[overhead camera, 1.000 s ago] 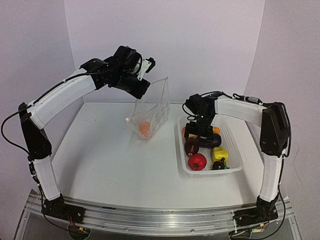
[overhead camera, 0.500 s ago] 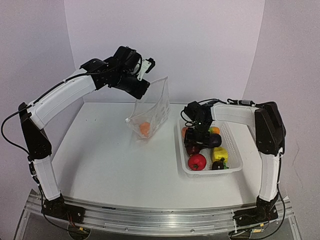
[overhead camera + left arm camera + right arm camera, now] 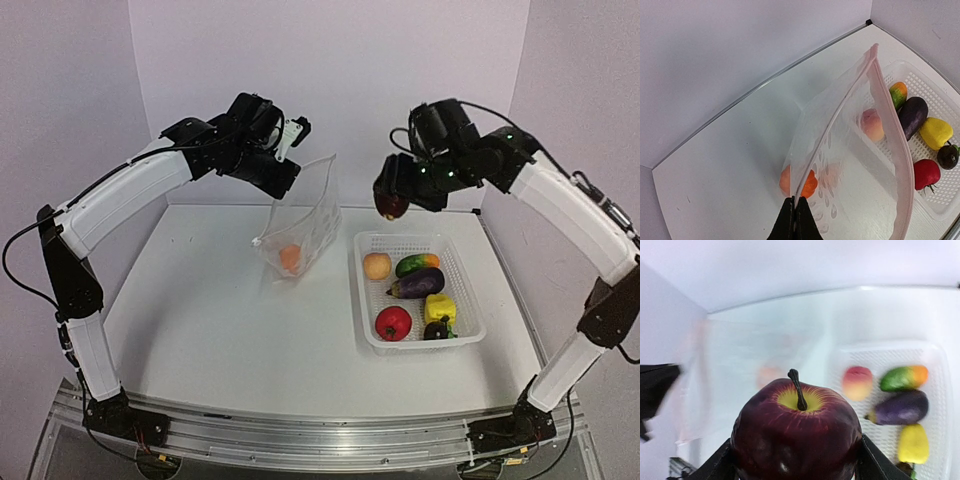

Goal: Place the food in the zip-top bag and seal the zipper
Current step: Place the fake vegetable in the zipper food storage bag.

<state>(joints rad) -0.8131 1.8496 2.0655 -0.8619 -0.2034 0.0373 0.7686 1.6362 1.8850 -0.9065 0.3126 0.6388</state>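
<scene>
Left hand [image 3: 794,222] pinches zip-top bag [image 3: 305,225] by its mouth edge, hanging it open; orange pepper [image 3: 290,257] inside. Right hand [image 3: 393,200] clamps dark red toy apple [image 3: 796,440] aloft right of bag, likely for dropping in.

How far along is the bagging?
Done: one orange piece sits in the zip-top bag. In hand: the left gripper pinches the bag's edge with the mouth open, and the right gripper holds a dark red fruit above the basket. Left: peach, mango, eggplant, yellow pepper, tomato, small dark fruit, then the unsealed zipper.
</scene>
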